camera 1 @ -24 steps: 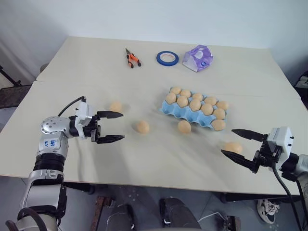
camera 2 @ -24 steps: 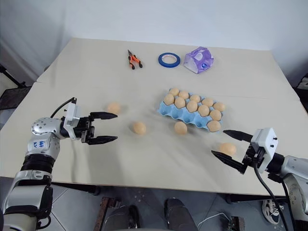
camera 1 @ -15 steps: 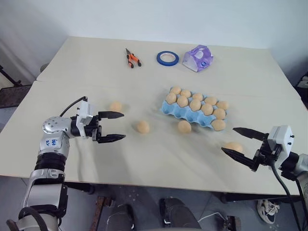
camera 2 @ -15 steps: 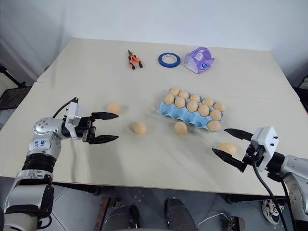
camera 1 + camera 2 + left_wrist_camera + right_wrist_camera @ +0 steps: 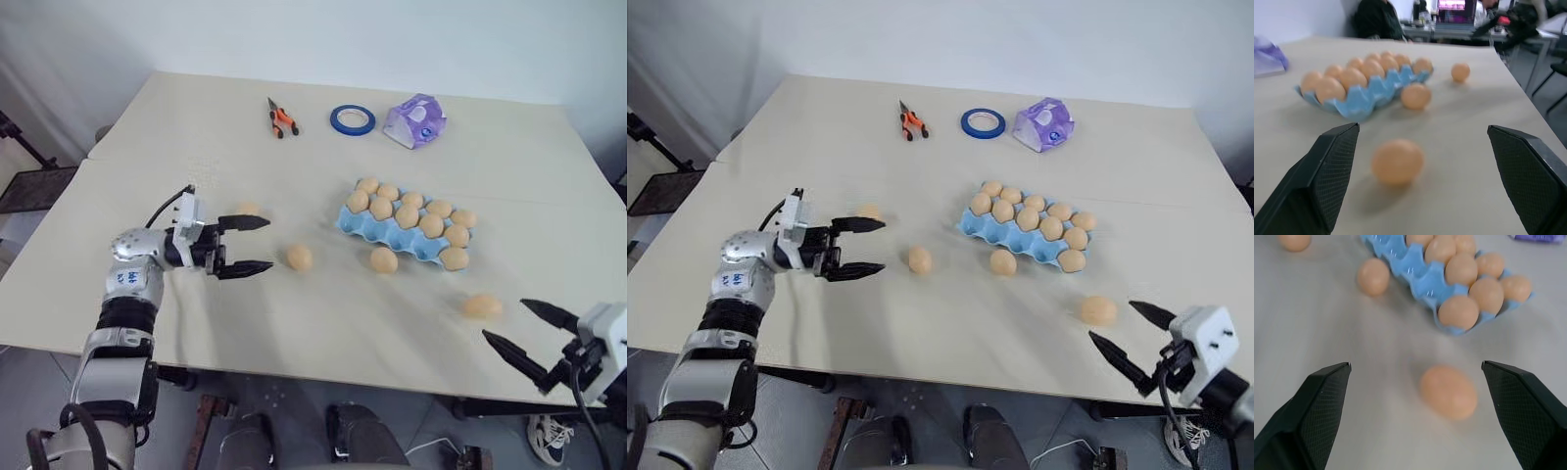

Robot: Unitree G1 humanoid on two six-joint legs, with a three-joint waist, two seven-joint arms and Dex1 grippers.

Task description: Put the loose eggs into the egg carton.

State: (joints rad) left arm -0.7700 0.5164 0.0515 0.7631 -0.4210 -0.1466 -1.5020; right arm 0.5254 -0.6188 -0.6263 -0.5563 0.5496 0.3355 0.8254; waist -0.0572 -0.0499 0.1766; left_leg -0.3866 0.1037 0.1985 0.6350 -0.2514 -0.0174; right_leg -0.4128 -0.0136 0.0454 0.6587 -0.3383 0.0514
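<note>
My left arm reaches forward, wrist bent so my left tool [image 5: 243, 245] points level toward my right, fingers spread wide and empty. My right tool [image 5: 524, 334] sits low at my right, angled forward-left, fingers wide apart.

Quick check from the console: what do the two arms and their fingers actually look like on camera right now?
The left arm is silver-grey metal with black joint bands, a blue marking near the wrist and a black cable looping over it. Its left gripper has a white block and two black, pointed fingers with textured pads. The right gripper matches: white housing, black cable, black tapered fingers.
</note>
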